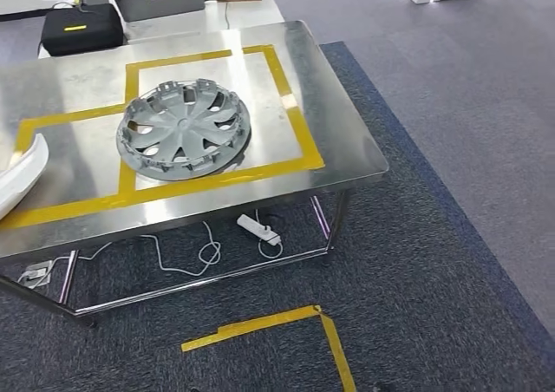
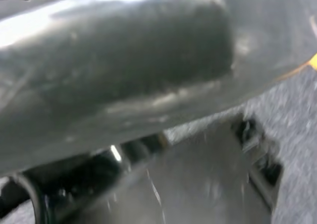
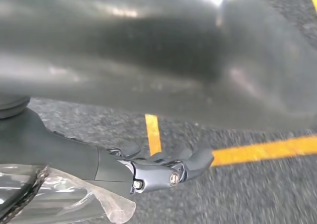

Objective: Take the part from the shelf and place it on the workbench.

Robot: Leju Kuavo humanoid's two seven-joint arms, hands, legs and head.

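Note:
A grey wheel cover lies flat on the steel workbench, inside a rectangle of yellow tape. No hand is near it. My right hand hangs over the dark carpet with its fingers stretched out and nothing in them. Clear plastic wrap hangs around its wrist. The left wrist view is heavily blurred. Dark shapes at its edge could be my left hand, and I cannot make out how the fingers lie.
A white curved part lies at the bench's left edge. Under the bench are a white power strip and loose cables. Yellow tape marks a corner on the carpet in front. A black case sits behind the bench.

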